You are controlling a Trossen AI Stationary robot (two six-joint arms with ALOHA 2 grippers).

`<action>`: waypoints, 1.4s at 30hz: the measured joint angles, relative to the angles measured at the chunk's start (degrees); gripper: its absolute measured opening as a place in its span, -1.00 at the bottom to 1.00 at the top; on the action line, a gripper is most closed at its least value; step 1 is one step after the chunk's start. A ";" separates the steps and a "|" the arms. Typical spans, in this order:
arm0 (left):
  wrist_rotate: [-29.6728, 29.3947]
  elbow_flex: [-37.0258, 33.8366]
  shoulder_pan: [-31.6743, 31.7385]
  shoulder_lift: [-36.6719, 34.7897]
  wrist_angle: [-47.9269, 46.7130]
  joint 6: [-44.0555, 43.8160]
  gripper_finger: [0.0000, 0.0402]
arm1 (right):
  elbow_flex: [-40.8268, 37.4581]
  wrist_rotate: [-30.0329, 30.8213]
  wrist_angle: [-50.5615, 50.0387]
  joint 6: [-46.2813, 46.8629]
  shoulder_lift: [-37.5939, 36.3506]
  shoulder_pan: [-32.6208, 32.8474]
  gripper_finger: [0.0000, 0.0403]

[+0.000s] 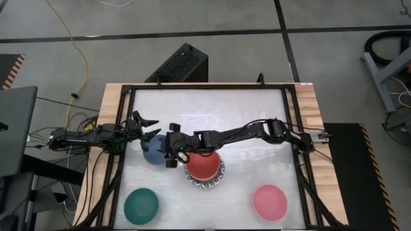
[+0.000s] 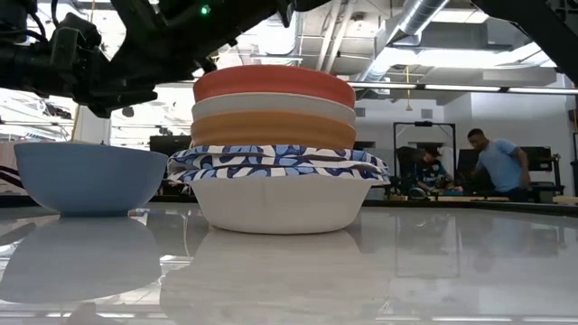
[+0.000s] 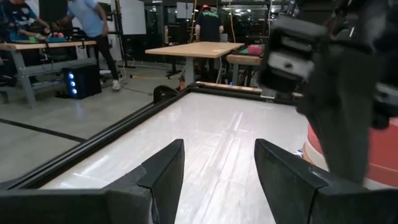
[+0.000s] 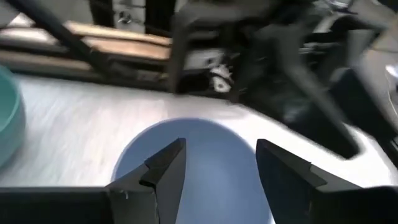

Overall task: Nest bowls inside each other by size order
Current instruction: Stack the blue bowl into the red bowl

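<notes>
1. Bowls are being shown in four places on the white desk (image 1: 257, 128): a stack (image 1: 205, 168) near the middle, a slate-blue bowl (image 1: 152, 154) just to its left, a dark green bowl (image 1: 140, 205) near the front left, and a pink bowl (image 1: 270, 201) near the front right.
2. Stacking is being displayed clearly in the low view: a cream bowl (image 2: 275, 204) is sitting at the bottom; blue-and-white patterned bowls (image 2: 275, 162) are lying on it; an orange bowl (image 2: 271, 128), another cream bowl (image 2: 271, 105) and a red bowl (image 2: 273, 81) are resting above them in that order.
3. The slate-blue bowl is being seen upright on the desk just beside the stack, apart from it; nothing is lying inside it.
4. The right tool (image 4: 217, 168) is being held over the slate-blue bowl, reached across the stack; its fingers are being kept apart, with nothing gripped between them.
5. The left tool (image 3: 217, 168) is being held well above the desk near the left edge, beside the slate-blue bowl; its fingers are being kept apart and nothing is gripped.
6. People are being seen at benches in the room behind the desk.
</notes>
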 joint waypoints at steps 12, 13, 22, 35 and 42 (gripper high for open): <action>-0.03 -0.01 0.00 0.00 0.00 0.00 -0.08 | 3.18 1.76 -15.95 17.83 -0.12 -3.24 0.06; -0.02 -0.01 0.00 0.00 0.00 0.00 -0.08 | 3.18 1.74 -16.00 18.65 -0.05 -3.55 0.06; -0.03 0.01 0.00 0.00 0.00 0.00 -0.08 | 3.18 1.65 -15.95 21.37 0.13 -5.65 0.06; -0.03 -0.01 0.00 0.00 -0.01 0.00 -0.08 | 0.96 1.62 -12.58 22.81 0.15 -5.62 0.06; -0.10 0.01 0.00 0.01 0.00 0.00 -0.08 | 0.79 1.09 -9.60 22.75 2.77 -5.58 0.06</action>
